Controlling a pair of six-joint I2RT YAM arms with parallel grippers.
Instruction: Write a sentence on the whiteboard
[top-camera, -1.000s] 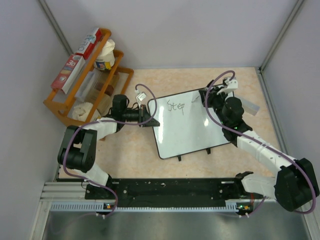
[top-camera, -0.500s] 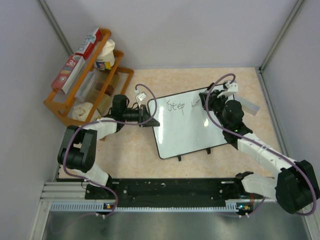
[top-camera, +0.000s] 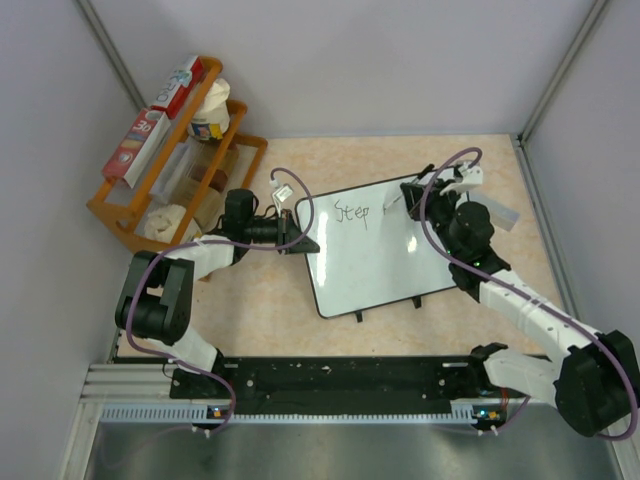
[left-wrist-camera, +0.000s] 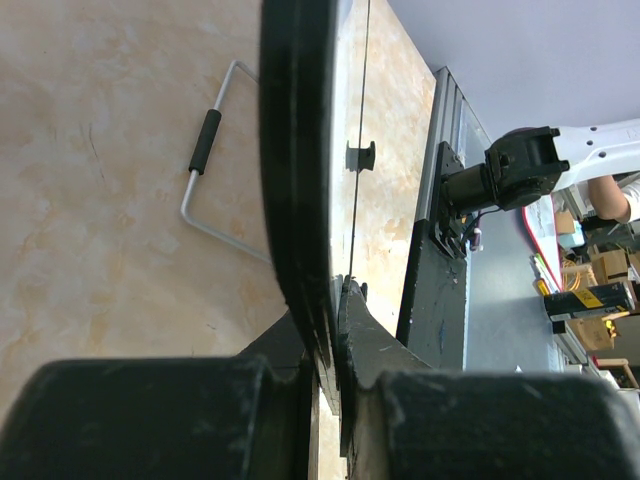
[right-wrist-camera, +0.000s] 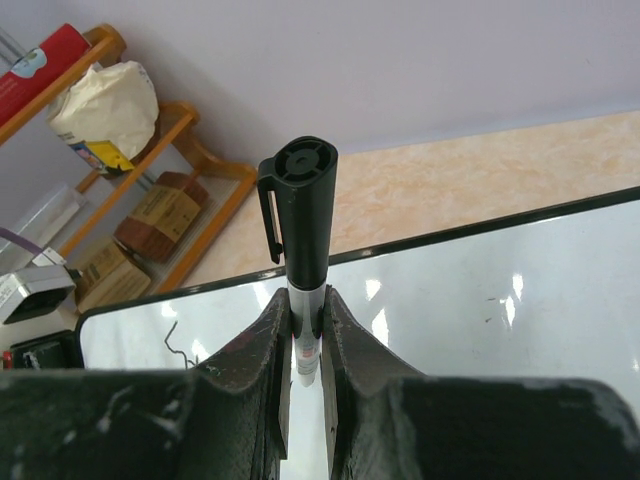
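One whiteboard, one marker, one written word.
I see a single glossy white whiteboard (top-camera: 370, 255), flat, thin black rim, rounded corners, propped at a slant mid-table to the right of the one orange wooden rack (top-camera: 103, 203); two small black clips (top-camera: 360, 316) sit on its near edge. My left gripper (top-camera: 293, 232) is clenched on the board's left edge. My right gripper (right-wrist-camera: 305, 305) grasps one slim cylindrical marker (right-wrist-camera: 303, 200) with a black ribbed cap, over the board's far right part. Of the sentence (top-camera: 352, 212), one thin dark handwritten word, "Step", shows near the far edge.
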